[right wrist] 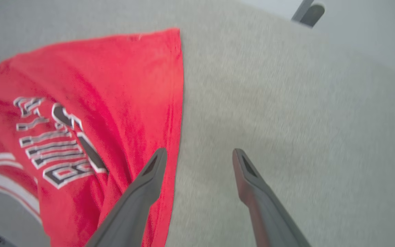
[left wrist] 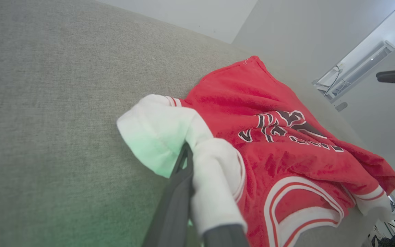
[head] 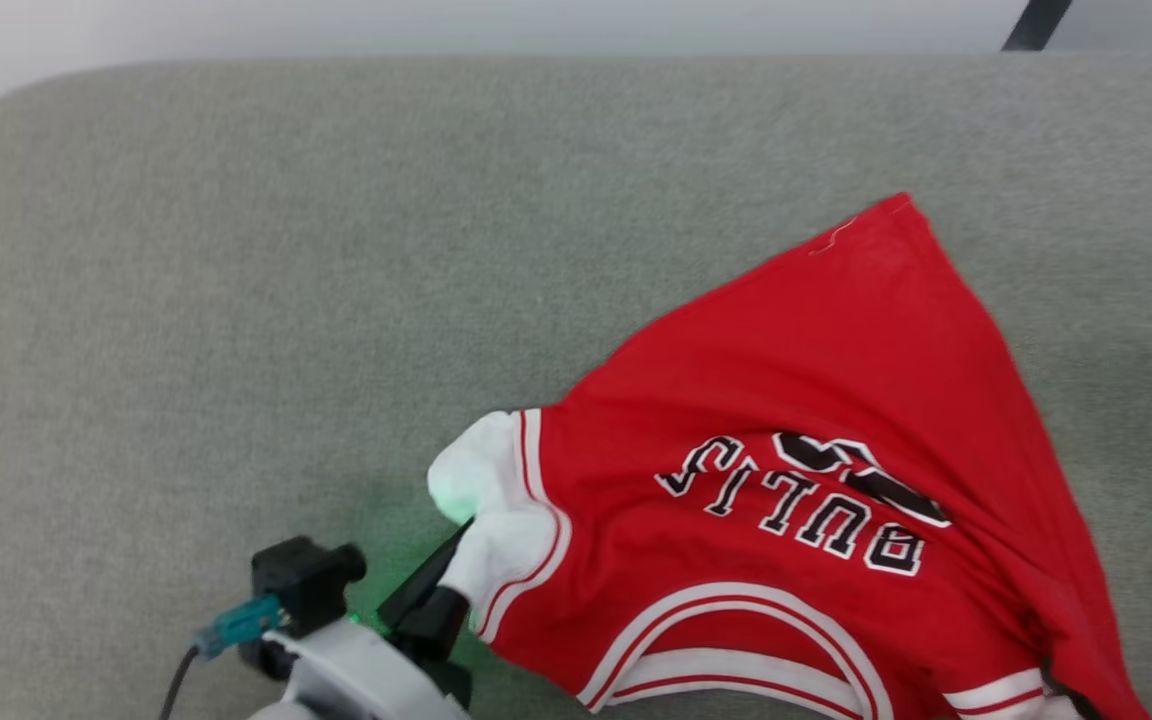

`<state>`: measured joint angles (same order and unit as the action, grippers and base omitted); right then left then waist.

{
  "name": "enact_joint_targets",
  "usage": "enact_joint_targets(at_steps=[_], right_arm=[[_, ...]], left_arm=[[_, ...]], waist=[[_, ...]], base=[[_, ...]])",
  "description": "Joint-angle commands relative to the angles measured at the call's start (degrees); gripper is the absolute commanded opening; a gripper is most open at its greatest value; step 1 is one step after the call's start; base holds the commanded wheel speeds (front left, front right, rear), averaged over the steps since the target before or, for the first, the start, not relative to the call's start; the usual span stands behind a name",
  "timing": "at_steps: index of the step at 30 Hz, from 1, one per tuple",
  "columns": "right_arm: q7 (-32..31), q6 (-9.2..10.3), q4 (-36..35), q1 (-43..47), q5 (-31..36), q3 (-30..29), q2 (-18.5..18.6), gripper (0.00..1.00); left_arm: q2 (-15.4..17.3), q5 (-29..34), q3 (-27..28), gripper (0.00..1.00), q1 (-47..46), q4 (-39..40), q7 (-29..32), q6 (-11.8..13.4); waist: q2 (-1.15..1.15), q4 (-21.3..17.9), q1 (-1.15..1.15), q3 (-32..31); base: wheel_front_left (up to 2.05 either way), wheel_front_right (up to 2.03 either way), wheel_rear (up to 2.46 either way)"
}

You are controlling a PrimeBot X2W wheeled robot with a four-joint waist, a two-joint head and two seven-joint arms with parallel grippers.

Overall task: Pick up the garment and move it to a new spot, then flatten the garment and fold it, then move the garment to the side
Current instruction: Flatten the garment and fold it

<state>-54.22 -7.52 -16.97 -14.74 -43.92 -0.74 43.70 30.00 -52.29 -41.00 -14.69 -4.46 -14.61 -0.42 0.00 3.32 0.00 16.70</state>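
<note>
We see the red Bulls jersey (head: pixel 816 400) spread lettering-up on the grey upholstered surface (head: pixel 236 300). It lies toward the near right side, with one red hem corner pointing at the far edge and the striped neckline running off the bottom of the head view. At the jersey's left end, the left gripper (head: pixel 458 540) is clenched on a bunched white armhole panel. In the left wrist view the white cloth is pinched between the dark fingers (left wrist: pixel 175 199) and draped over one of them, with a green glow on it and on the upholstery beside it. The right gripper (right wrist: pixel 199 154) hangs released at the jersey's opposite side, its two fingers spread wide with nothing between them. One fingertip is over the red side edge, the other over bare grey upholstery. Neither touches what lies beneath it. The black-and-white "BULLS" lettering reads upside down in the head view.
</note>
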Motion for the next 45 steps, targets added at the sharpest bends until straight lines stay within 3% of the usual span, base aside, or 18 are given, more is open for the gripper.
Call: enact_joint_targets(at_steps=[1, 4, 12, 23, 25, 26, 27, 35, 41, 45], right_arm=[[0.84, 0.07, 0.74, -2.20, 1.01, 0.74, -0.58, 1.00], [3.71, 0.07, 5.38, -10.96, 3.85, 5.12, -1.93, 1.00], [7.99, 0.07, 25.54, -32.03, 9.59, 19.64, -5.30, 1.00], [8.84, 0.07, 38.85, -39.83, 4.77, 36.83, -3.65, 1.00], [8.92, 0.07, 39.88, -40.05, 3.23, 38.85, -3.22, 0.46], [9.26, 0.07, 40.34, -40.30, 2.60, 39.58, -3.04, 0.31], [9.63, 0.07, 40.78, -40.46, 1.93, 40.16, -2.96, 0.00], [19.57, 0.09, 45.13, -43.18, -2.15, 38.80, -3.14, 0.00], [27.94, 0.08, 49.63, -45.49, -4.35, 33.72, -4.75, 0.00], [34.39, 0.08, 55.18, -48.98, -3.11, 28.52, -7.16, 0.00]], left_arm=[[-0.48, 0.43, -0.11, 0.00, -1.08, 0.29, 0.14, 0.05], [-1.40, 1.12, -0.69, 0.00, -2.70, 0.25, 0.40, -0.46], [-4.89, 2.39, -2.14, 0.00, -7.72, -1.92, 0.50, -2.64], [-7.19, 3.67, -2.54, 0.00, -8.68, -4.59, -0.08, -4.07], [-7.35, 3.82, -2.44, 0.00, -8.66, -4.79, -0.16, -4.32], [-7.42, 3.87, -2.28, 0.00, -8.70, -4.89, -0.21, -4.45], [-7.47, 3.91, -2.06, 0.00, -8.70, -5.01, -0.22, -4.48], [-5.69, 4.70, 0.49, 0.00, -10.14, -5.37, -0.49, -4.84], [-2.44, 5.78, 3.53, 0.00, -14.04, -4.23, 0.91, -1.75], [-1.44, 5.94, 5.74, 0.00, -21.36, -4.44, 3.65, -1.29]], waist=[[0.00, 1.61, 0.00, 2.06], [0.00, 2.99, 0.00, 4.67], [0.00, 7.42, 0.00, 10.99], [0.00, 10.31, 0.00, 12.67], [0.00, 10.37, 0.00, 12.57], [0.00, 10.32, 0.00, 12.48], [0.00, 10.21, 0.00, 12.29], [0.00, 8.64, 0.00, 8.37], [0.00, 5.95, 0.00, 6.59], [0.00, 4.03, 0.00, 7.12]], base=[[0.00, 0.00, 0.00], [0.00, 0.00, 0.00], [0.00, 0.00, 0.00], [0.00, 0.00, 0.00], [0.00, 0.00, 0.00], [0.00, 0.00, 0.00], [0.00, 0.00, 0.00], [0.00, 0.00, 0.00], [0.00, 0.00, 0.00], [0.00, 0.00, 0.00]])
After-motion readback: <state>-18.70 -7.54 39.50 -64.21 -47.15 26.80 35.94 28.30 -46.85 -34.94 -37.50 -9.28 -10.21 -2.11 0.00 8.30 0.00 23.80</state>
